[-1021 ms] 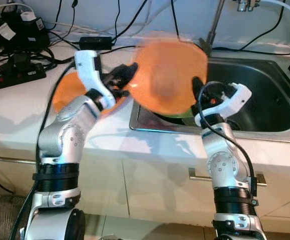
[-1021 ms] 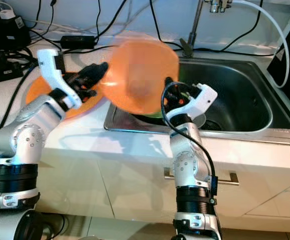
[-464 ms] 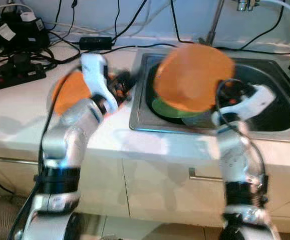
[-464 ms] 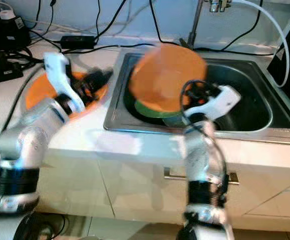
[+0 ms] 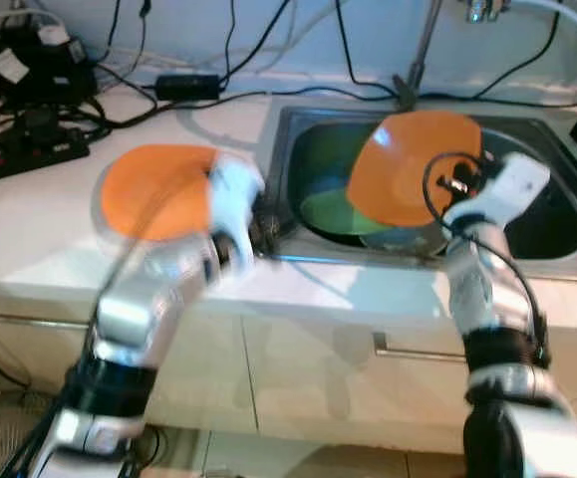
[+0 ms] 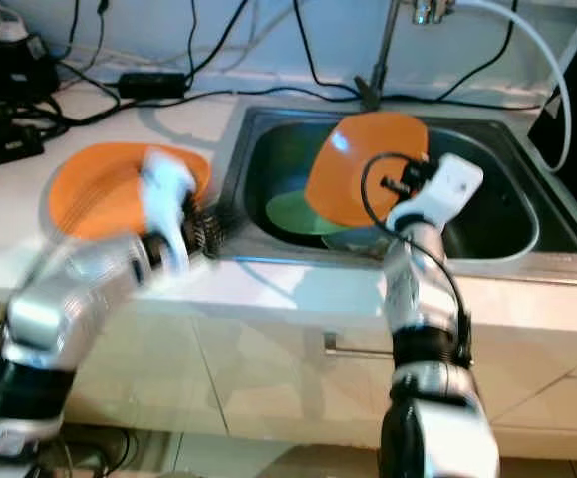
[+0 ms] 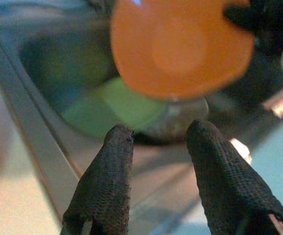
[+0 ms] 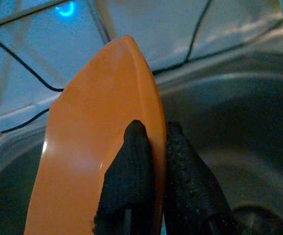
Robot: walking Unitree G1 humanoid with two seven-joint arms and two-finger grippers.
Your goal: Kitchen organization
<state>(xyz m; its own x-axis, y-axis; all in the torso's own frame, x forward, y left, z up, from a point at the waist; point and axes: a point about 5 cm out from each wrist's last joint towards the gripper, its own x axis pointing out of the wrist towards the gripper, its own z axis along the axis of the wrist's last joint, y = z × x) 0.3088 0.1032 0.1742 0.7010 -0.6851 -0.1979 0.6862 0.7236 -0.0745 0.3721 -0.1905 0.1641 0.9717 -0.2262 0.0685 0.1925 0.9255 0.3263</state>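
Orange plate (image 5: 408,167) now lower over sink (image 5: 557,139), green plate (image 5: 333,211) inside.

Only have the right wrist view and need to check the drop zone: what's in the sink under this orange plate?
Observer: A green plate lies flat on the bottom of the sink, partly under the orange plate that the right hand grips by its rim.
Operator: Left hand in the way?
Observer: No. The left hand is open and empty, at the sink's front left corner.
Operator: Any other plates out?
Observer: A second orange plate lies on the counter, left of the sink.
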